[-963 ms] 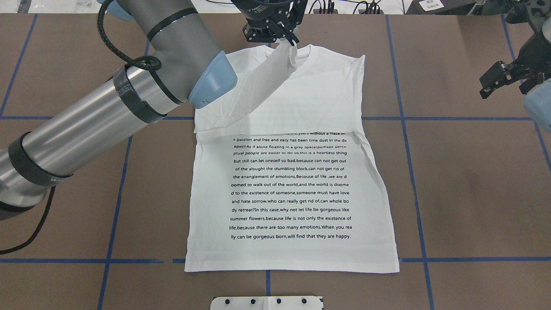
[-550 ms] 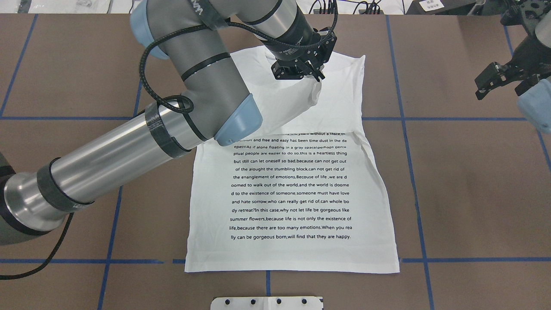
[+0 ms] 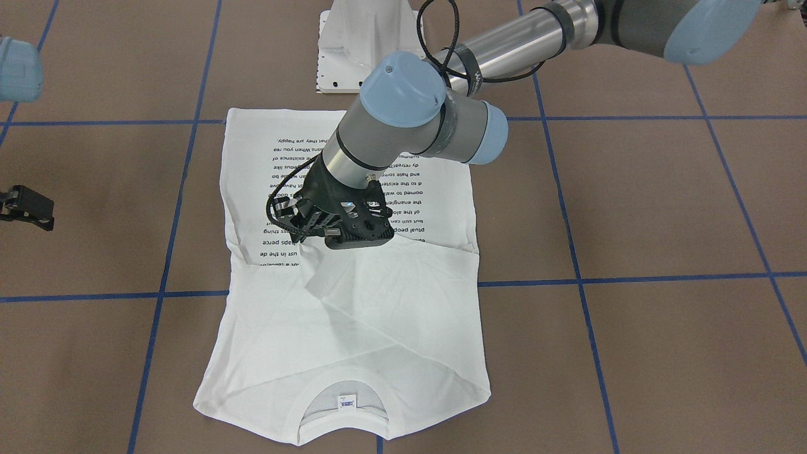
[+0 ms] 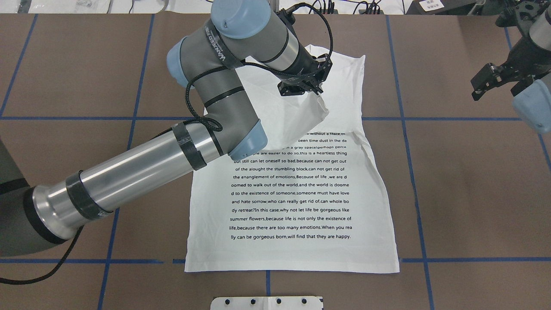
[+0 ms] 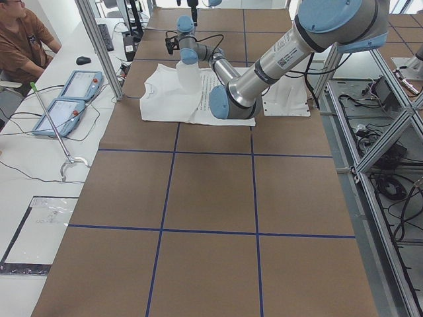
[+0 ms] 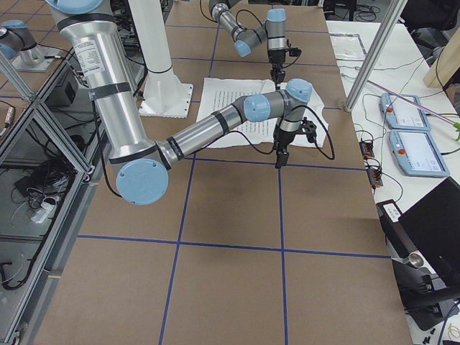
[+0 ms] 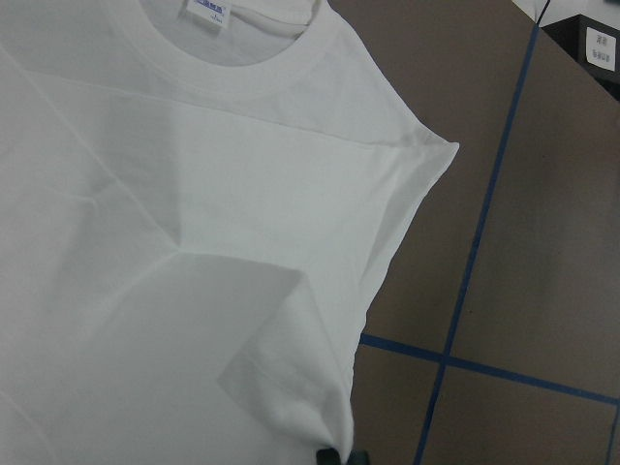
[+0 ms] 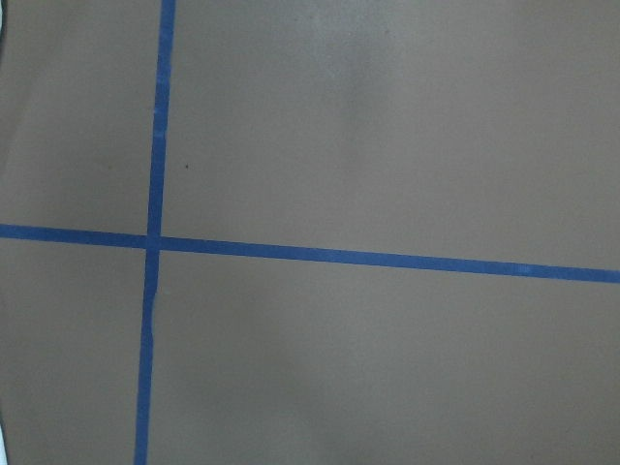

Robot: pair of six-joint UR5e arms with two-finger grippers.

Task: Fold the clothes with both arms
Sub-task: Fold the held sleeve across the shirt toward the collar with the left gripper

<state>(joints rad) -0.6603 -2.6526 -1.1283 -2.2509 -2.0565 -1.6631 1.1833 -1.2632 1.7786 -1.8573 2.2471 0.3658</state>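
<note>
The white shirt point(image 4: 292, 193) lies flat on the brown table, printed text up and its top part folded over, collar point(image 3: 340, 384) at the far edge. My left gripper point(image 4: 316, 92) is shut on the end of a sleeve point(image 4: 301, 120), holding it a little above the folded upper part, right of the middle. In the left wrist view the sleeve cuff point(image 7: 300, 387) hangs by a dark fingertip point(image 7: 339, 455), with the collar point(image 7: 242, 73) and neck label point(image 7: 208, 15) beyond. My right gripper point(image 4: 495, 84) hovers open and empty over bare table, well right of the shirt.
A white pedestal base point(image 3: 362, 50) stands at the near table edge behind the shirt's hem. Blue tape lines point(image 4: 452, 118) mark the brown tabletop in a grid. A seated person point(image 5: 23, 46) and two pendants point(image 5: 69, 99) are at a side table beyond the far edge.
My left gripper has carried the sleeve end from the collar toward the robot and to the right, laying it across the folded upper part. The right gripper has barely shifted.
</note>
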